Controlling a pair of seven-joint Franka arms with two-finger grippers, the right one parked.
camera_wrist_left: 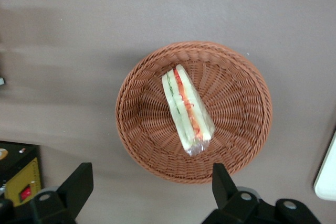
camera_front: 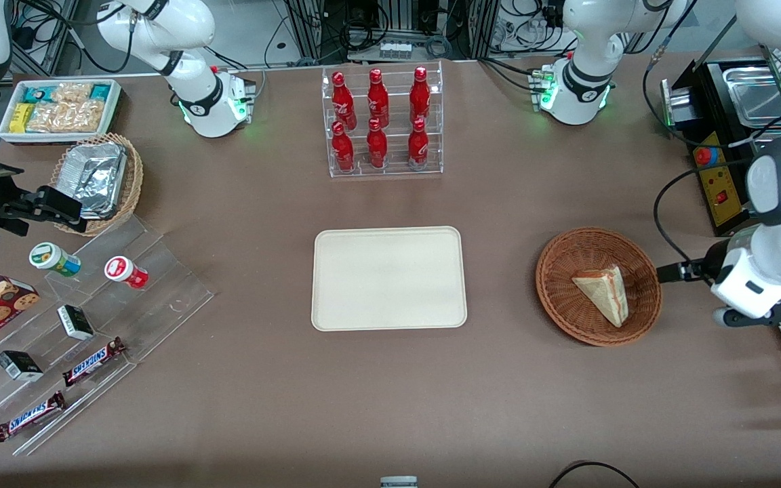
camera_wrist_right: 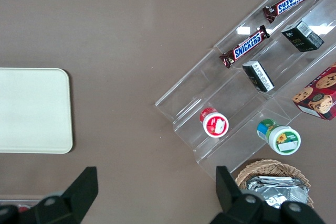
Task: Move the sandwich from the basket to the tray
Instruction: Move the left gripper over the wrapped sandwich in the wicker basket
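Observation:
The sandwich [camera_front: 604, 293] is a pale bread wedge lying in the reddish-brown wicker basket [camera_front: 553, 298]. In the left wrist view the sandwich [camera_wrist_left: 188, 109] shows its red and green filling and lies in the middle of the basket [camera_wrist_left: 241, 129]. The cream tray [camera_front: 390, 278] lies flat on the table beside the basket, toward the parked arm's end; an edge of it shows in the left wrist view [camera_wrist_left: 328, 174]. My left gripper [camera_front: 763, 315] hangs above the table just outside the basket's rim, toward the working arm's end. The gripper [camera_wrist_left: 149, 187] is open and holds nothing.
A clear rack of red bottles [camera_front: 380, 122] stands farther from the front camera than the tray. A black control box [camera_front: 723, 176] stands near the working arm. A stepped clear stand with snacks [camera_front: 85, 325], a tan basket of foil packs [camera_front: 99, 179] and a white bin [camera_front: 58, 108] are at the parked arm's end.

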